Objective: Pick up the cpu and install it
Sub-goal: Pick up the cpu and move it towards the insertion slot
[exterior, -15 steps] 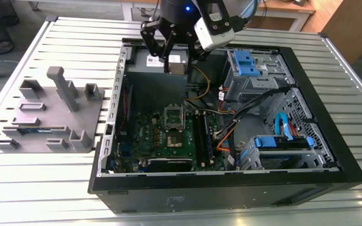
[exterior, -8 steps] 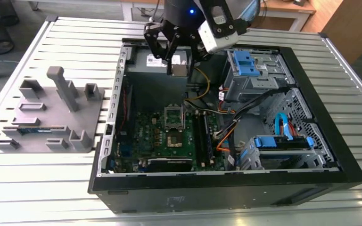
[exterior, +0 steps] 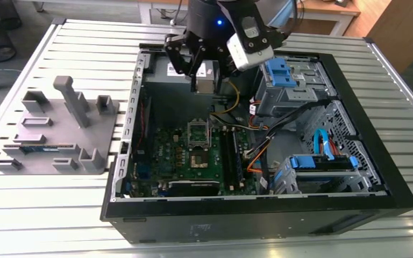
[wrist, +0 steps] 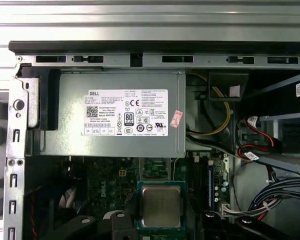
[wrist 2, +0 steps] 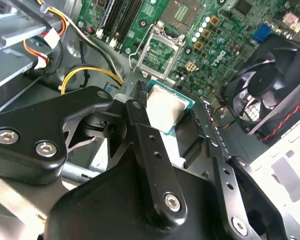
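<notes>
The cpu (wrist 2: 165, 107) is a small square chip with a shiny metal top and a green rim. My gripper (wrist 2: 165, 116) is shut on it, one black finger (wrist 2: 136, 107) on each side. In the exterior view the gripper (exterior: 205, 78) hangs with the cpu (exterior: 206, 79) over the far end of the open computer case (exterior: 264, 212), above the motherboard (exterior: 192, 161). The open socket (exterior: 196, 156) lies on the board below, nearer the case's front; it is also in the second wrist view, the socket (wrist 2: 161, 51). In the first wrist view the cpu (wrist: 161, 205) sits level between the fingers.
A grey power supply box (wrist: 120, 112) with a white label fills the case's far end. A black fan (wrist 2: 270, 90), drive bays with blue latches (exterior: 282, 70), and loose cables (exterior: 257, 156) crowd the case. A grey fixture tray (exterior: 56, 134) stands on the table at the exterior view's left.
</notes>
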`<state>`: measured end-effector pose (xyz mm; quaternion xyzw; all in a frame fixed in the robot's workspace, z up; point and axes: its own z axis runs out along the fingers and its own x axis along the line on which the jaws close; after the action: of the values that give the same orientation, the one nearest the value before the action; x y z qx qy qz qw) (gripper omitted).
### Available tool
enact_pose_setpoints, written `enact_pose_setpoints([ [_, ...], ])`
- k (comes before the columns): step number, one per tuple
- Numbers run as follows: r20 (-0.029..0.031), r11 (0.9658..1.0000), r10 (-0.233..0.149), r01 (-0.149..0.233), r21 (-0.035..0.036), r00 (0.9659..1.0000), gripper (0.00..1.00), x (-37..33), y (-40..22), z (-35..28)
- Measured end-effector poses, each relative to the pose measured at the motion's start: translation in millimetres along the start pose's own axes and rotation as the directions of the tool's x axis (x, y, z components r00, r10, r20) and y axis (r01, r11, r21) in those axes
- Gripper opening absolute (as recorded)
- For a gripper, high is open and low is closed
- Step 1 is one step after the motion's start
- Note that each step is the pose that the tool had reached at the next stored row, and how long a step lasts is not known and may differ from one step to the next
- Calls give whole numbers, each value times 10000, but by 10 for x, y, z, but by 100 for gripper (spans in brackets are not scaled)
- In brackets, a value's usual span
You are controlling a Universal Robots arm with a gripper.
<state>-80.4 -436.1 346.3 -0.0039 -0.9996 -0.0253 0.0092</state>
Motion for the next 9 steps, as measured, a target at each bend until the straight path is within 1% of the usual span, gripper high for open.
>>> enact_pose_setpoints([
  [3,-1,10000,1,-1,2,10000,47,-2,-49,27],
  [9,-1,10000,0,0,2,10000,47,-5,-135,109],
])
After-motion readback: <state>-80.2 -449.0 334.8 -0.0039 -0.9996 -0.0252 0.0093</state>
